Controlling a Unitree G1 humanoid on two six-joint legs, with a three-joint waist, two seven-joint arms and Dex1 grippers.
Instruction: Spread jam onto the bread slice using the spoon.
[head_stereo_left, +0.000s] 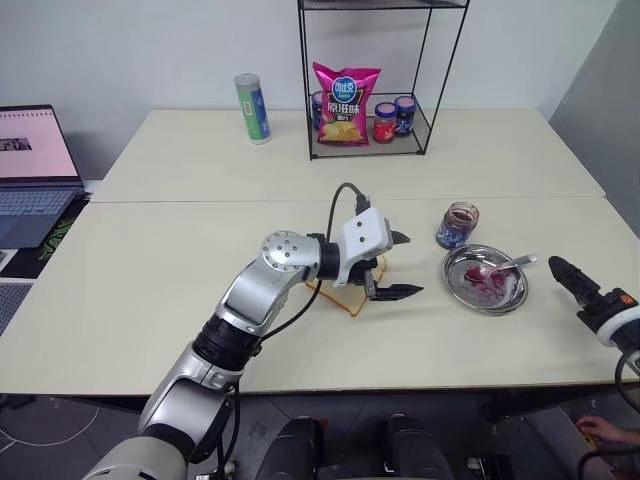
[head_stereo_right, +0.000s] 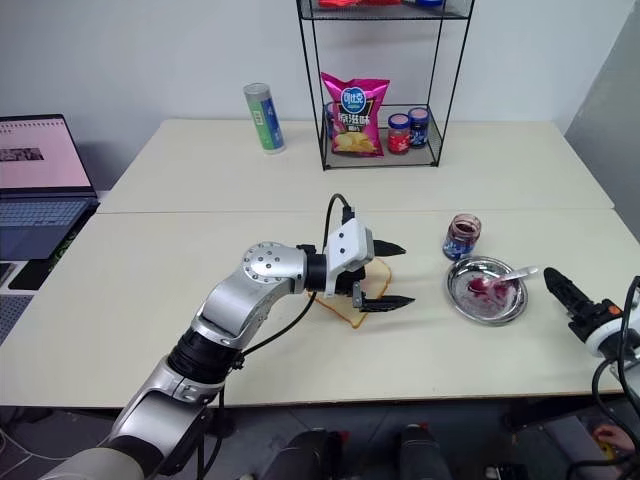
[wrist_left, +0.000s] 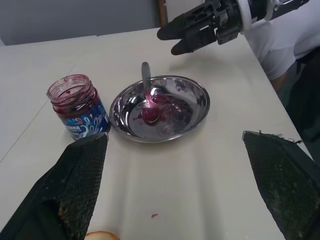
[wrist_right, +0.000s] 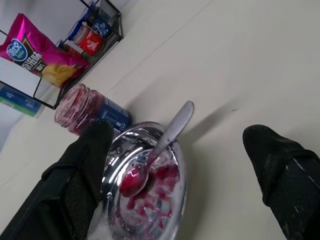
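The bread slice (head_stereo_right: 346, 308) lies on the table's middle, mostly under my left gripper (head_stereo_left: 412, 264), which hovers open over it with nothing held and points toward the dish. To its right stands a round steel dish (head_stereo_left: 510, 297) holding red jam (wrist_left: 150, 114). The spoon (head_stereo_left: 508, 266) rests in the dish, bowl in the jam and handle over the far right rim. My right gripper (head_stereo_left: 560, 270) is open and empty just right of the dish, near the spoon's handle (wrist_right: 177, 122).
An open jam jar (head_stereo_left: 458, 224) stands just behind the dish. At the back, a wire shelf (head_stereo_left: 430, 90) holds a chips bag (head_stereo_left: 345, 103) and three lidded jars; a tall can (head_stereo_left: 252, 107) is beside it. A laptop (head_stereo_left: 35, 170) sits far left. A person's hand (head_stereo_left: 600, 430) is low right.
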